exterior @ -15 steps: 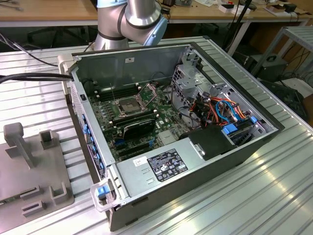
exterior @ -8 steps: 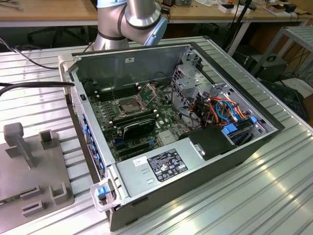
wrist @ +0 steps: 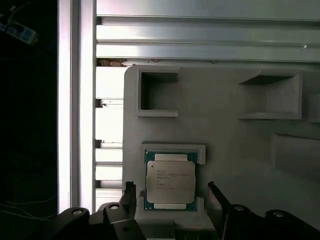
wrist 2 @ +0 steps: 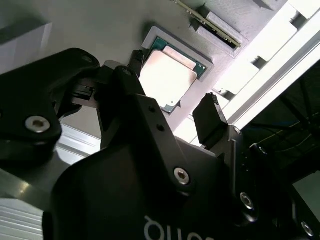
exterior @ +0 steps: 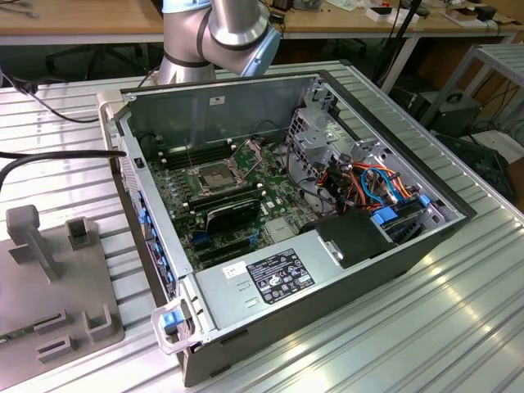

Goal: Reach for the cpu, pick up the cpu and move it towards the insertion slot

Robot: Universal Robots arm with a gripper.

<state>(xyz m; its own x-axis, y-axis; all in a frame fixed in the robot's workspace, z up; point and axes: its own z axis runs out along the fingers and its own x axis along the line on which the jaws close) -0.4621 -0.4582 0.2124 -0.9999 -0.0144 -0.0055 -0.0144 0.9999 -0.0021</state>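
Straddling the cpu [wrist: 170, 181], the end effector [wrist: 170, 189] holds its two dark fingers spread wide, one on either side of the chip, pinching nothing. The cpu lies flat in a shallow recess of a grey holder [wrist: 240, 150], which rests on the ribbed metal bench [wrist: 200, 45]. In the first wrist view the finger bases are cut off at the frame edge. In the second wrist view the end effector's black body hides one corner of the chip, and I cannot tell whether the fingertips touch the holder. In the exterior view the insertion slot [exterior: 214, 176] sits on the motherboard inside the open computer case [exterior: 213, 106], its hinged plate seemingly raised. The arm [exterior: 221, 24] is cut off at that picture's top edge.
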